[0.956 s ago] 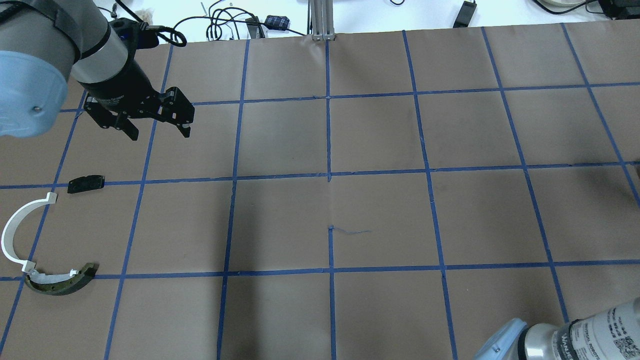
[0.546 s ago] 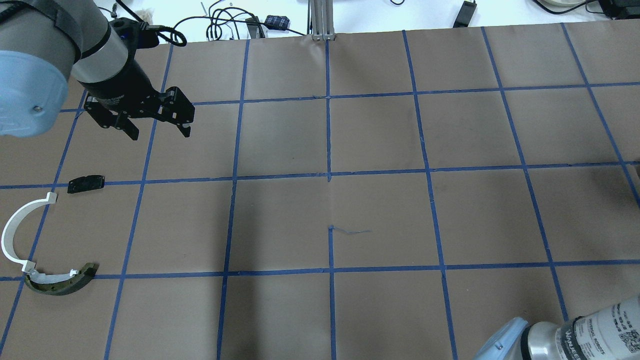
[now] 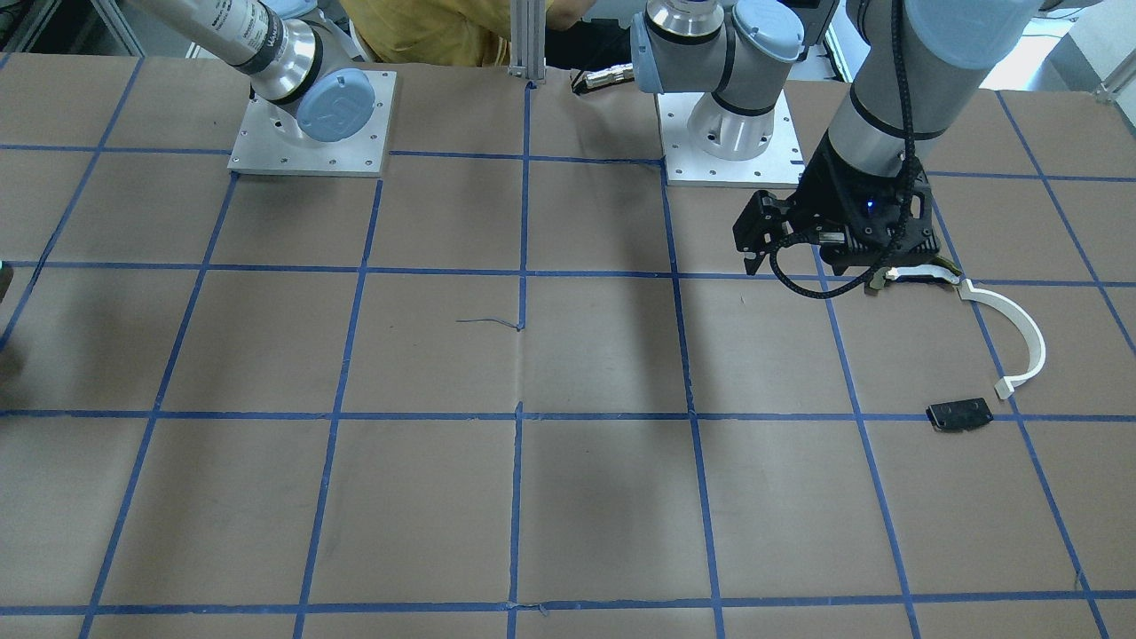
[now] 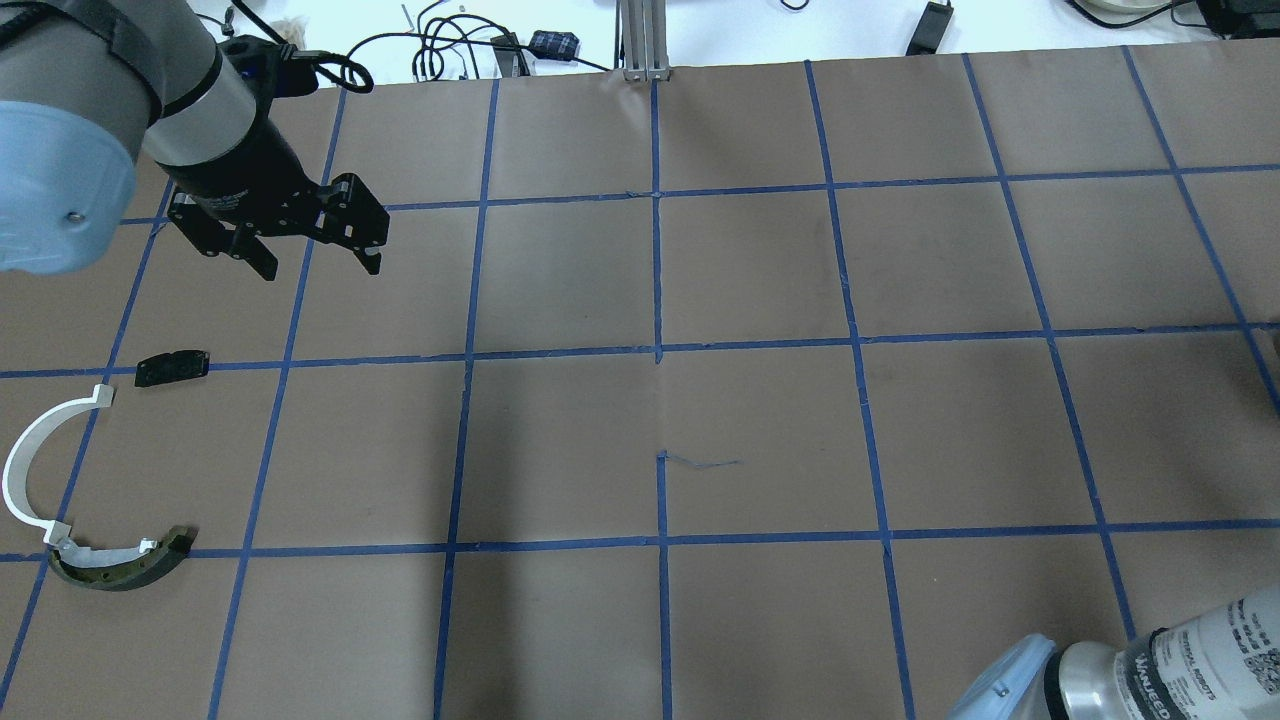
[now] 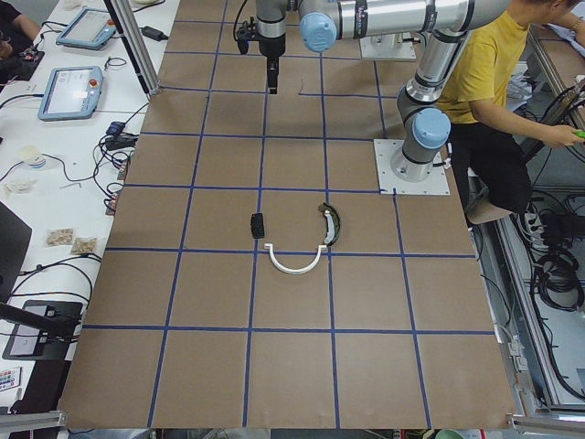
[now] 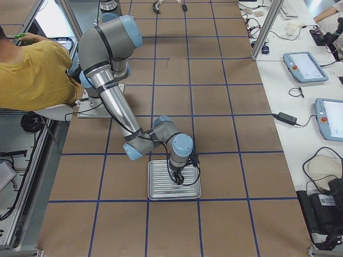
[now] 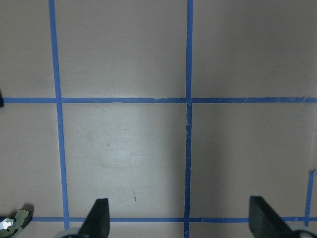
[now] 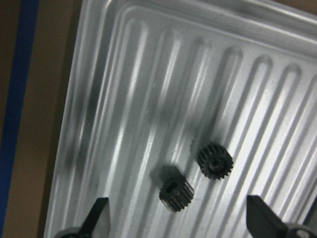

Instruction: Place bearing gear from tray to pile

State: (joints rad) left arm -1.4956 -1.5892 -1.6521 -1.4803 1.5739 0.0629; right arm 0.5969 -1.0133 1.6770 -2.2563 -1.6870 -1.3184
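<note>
Two small black bearing gears [image 8: 215, 161] [image 8: 176, 189] lie side by side on the ribbed metal tray [image 8: 124, 99]. My right gripper [image 8: 181, 220] hangs open just above them, its fingers straddling both; it also shows over the tray [image 6: 155, 195] in the exterior right view [image 6: 179, 179]. The pile lies at the table's left: a white arc [image 4: 30, 460], a dark curved shoe [image 4: 120, 570] and a small black plate [image 4: 172, 367]. My left gripper [image 4: 320, 268] is open and empty, hovering beyond the black plate.
The table is brown paper with a blue tape grid [image 4: 660, 350]. Cables and small devices [image 4: 480, 45] lie past the far edge. A person in a yellow shirt [image 6: 37, 75] sits beside the robot bases. In the front view the left gripper [image 3: 815, 273] partly hides the dark shoe [image 3: 927, 273].
My right arm's forearm has shifted slightly to the right at the overhead view's bottom edge. The left arm and the pile have not moved.
</note>
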